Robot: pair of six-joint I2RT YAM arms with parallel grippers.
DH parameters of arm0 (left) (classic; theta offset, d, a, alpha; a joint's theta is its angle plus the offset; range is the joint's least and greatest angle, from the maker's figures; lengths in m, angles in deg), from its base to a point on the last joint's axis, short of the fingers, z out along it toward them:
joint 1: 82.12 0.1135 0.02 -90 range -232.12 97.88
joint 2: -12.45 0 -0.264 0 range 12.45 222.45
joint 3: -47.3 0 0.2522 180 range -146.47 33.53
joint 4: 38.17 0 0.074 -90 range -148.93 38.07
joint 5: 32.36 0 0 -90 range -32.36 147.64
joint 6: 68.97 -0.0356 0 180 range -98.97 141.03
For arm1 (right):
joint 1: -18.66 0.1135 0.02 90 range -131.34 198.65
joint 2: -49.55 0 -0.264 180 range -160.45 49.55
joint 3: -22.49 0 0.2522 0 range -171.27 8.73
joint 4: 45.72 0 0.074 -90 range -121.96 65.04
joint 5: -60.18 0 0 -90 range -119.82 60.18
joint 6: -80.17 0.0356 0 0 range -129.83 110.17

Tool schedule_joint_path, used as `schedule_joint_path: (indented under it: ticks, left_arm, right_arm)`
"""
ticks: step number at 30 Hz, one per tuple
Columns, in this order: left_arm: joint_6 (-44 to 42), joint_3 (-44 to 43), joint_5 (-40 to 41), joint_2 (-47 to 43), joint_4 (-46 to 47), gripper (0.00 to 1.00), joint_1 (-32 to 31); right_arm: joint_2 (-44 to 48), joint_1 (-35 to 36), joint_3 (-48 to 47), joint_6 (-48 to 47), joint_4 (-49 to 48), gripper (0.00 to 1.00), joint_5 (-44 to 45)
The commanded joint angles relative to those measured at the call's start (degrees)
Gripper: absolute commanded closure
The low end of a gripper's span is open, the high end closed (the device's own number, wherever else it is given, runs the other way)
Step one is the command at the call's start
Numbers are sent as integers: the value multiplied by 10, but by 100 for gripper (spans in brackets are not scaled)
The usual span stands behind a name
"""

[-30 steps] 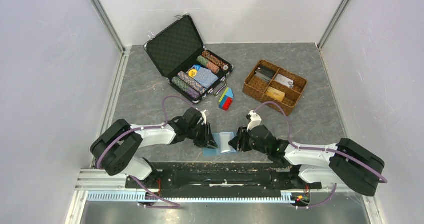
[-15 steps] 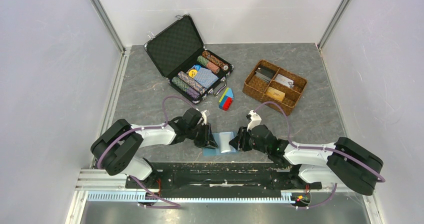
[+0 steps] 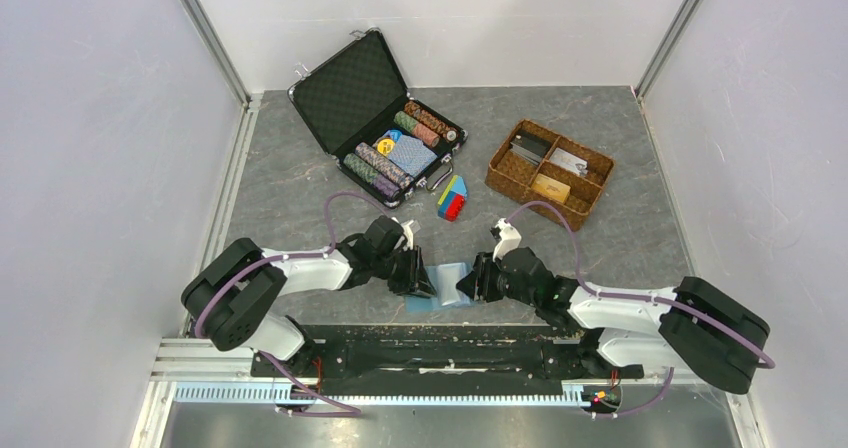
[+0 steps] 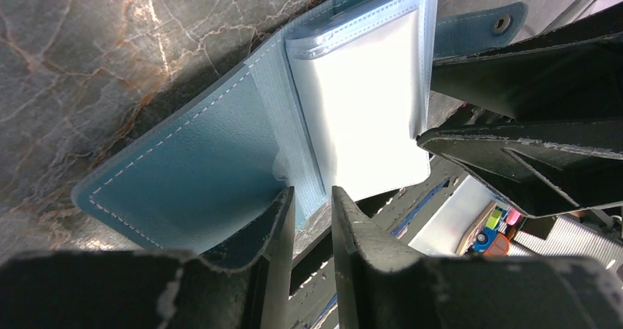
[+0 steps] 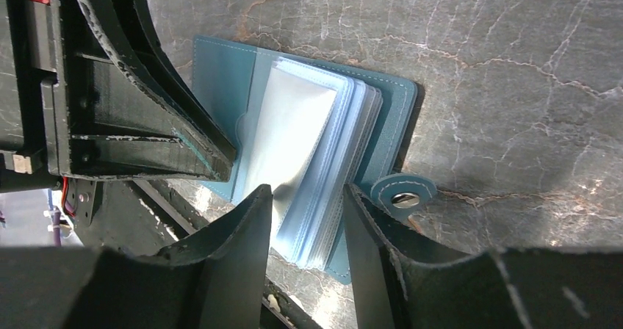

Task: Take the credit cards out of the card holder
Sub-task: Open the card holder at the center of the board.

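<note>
I see the card holder (image 3: 446,280) lying open on the worktop (image 3: 640,238) at its near edge, between both arms. My left claw (image 4: 312,208), nearly closed, pinches the edge of its left cover (image 4: 191,160). My right claw (image 5: 307,200), half closed, clasps the fanned clear sleeves (image 5: 294,131).

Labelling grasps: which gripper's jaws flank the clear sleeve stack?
The right gripper, around the sleeves of the card holder; the left gripper sits at the blue cover.
</note>
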Motion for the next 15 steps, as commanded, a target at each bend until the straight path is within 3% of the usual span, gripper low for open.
schedule_joint_path:
  ticks: [1, 8, 15]
  left_arm:
    - [17, 15, -4, -10, 15, 68, -2]
    - [21, 16, -7, -24, 12, 67, -2]
    - [-2, -17, 22, -62, -63, 65, -1]
  right_arm:
    - [13, 3, -23, 1, -16, 58, -19]
    - [39, 3, -28, -14, 28, 50, 16]
    - [47, 4, -36, -13, 33, 52, 12]
